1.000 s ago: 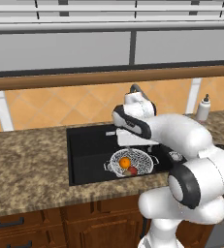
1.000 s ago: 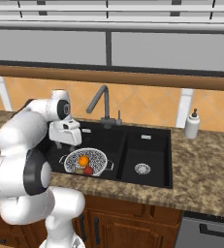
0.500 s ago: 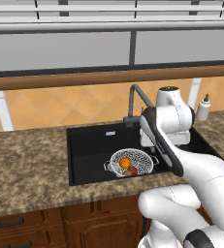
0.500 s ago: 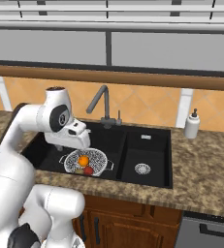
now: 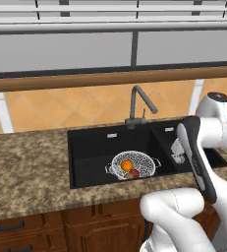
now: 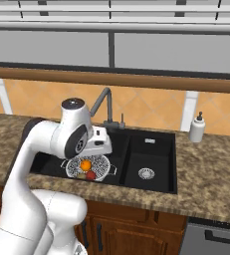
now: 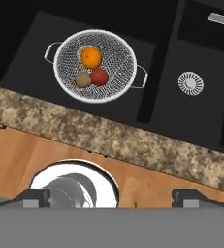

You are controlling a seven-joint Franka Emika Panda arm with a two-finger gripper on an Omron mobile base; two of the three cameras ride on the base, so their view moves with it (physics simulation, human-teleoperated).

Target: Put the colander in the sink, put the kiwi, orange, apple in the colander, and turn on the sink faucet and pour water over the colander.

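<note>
Spread wide, the gripper (image 7: 111, 196) is held above the speckled granite counter (image 7: 133, 140) bordering the black sink (image 7: 191, 116).

no readable text, labels or signs, seemingly

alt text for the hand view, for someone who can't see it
Looking down from the hand, a wire-mesh colander sits in the left basin of a black double sink, holding an orange, a kiwi and an apple. The right basin shows a round steel drain. A speckled granite counter edge runs below, with the open gripper at the bottom.
</note>
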